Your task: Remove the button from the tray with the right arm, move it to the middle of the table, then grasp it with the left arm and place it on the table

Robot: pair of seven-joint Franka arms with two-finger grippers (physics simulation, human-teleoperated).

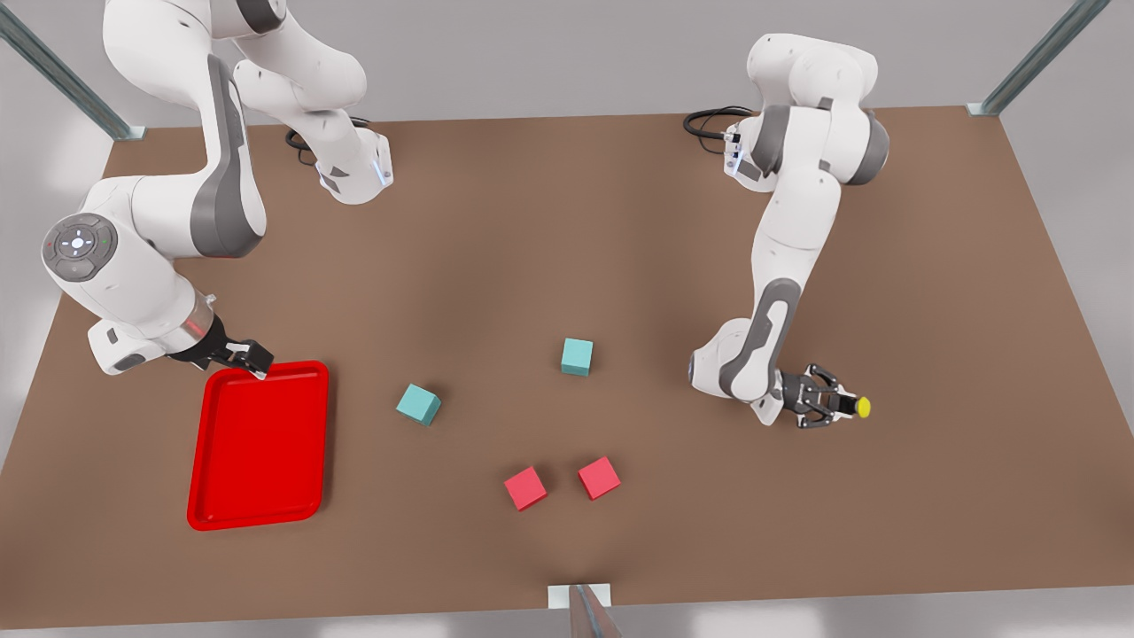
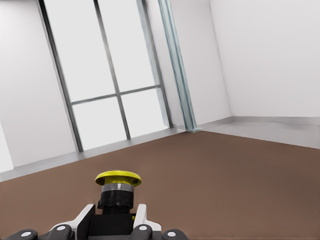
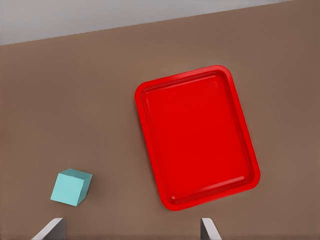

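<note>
The button (image 1: 861,407), a black body with a yellow cap, is held sideways just over the table (image 1: 567,230) on the front view's right, cap pointing outward. My left gripper (image 1: 842,406) is shut on its black body. In the left wrist view the button (image 2: 118,187) stands between the fingers (image 2: 142,220) of the left gripper (image 2: 115,222). The red tray (image 1: 257,443) lies with nothing in it on the front view's left. My right gripper (image 1: 239,354) hangs open over the tray's far rim. The right wrist view looks down on the tray (image 3: 200,140) past the spread fingertips (image 3: 52,229).
Two teal cubes (image 1: 418,404) (image 1: 577,356) and two red cubes (image 1: 525,488) (image 1: 599,478) sit around the table's middle. One teal cube (image 3: 71,187) lies beside the tray. Bare brown table surrounds the left gripper.
</note>
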